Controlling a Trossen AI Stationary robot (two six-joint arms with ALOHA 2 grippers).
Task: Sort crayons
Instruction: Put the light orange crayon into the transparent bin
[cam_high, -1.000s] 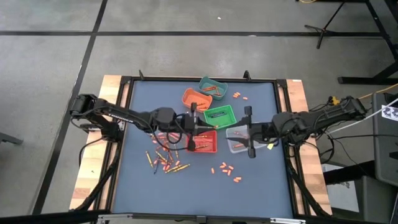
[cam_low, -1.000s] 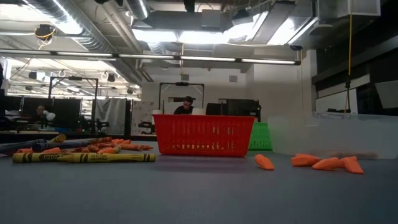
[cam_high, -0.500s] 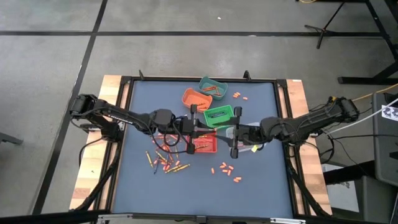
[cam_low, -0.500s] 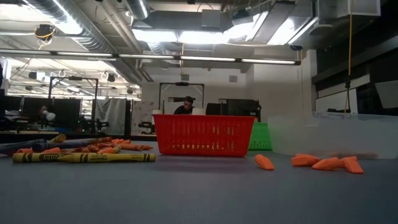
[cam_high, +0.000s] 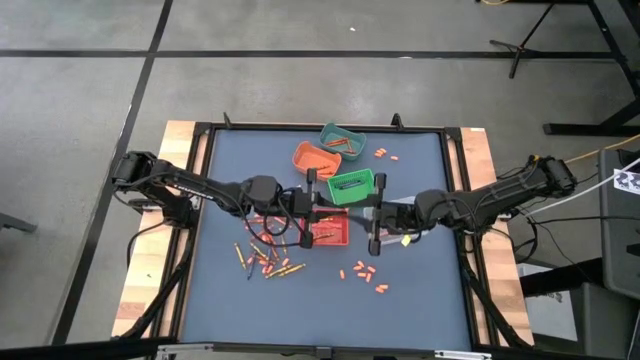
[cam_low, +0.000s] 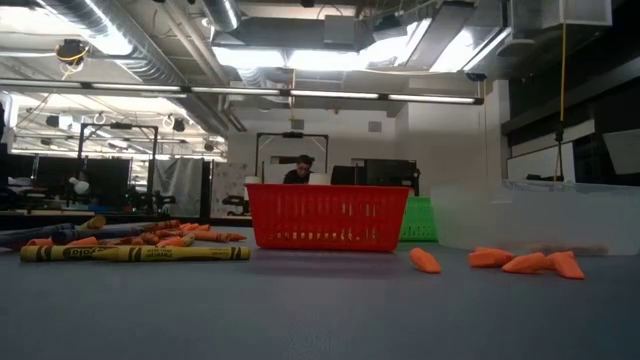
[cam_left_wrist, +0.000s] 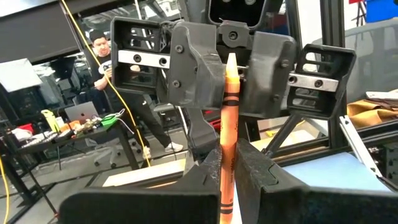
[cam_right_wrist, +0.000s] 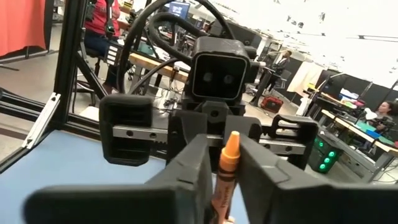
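While both pincers clamp one orange crayon (cam_left_wrist: 227, 124), many stubs (cam_low: 500, 261) lie loose.

Matt blue table mat (cam_high: 420, 290), raw wood edges (cam_high: 140, 290), perforated plastic red bin (cam_low: 327, 217).

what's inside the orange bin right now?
The high view shows a few thin crayons lying in the orange bin. Their count is too small to tell. The low view does not show this bin.

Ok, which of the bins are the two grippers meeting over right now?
The red bin, in the middle of the table. The left gripper and right gripper face each other above it, both closed on one orange crayon.
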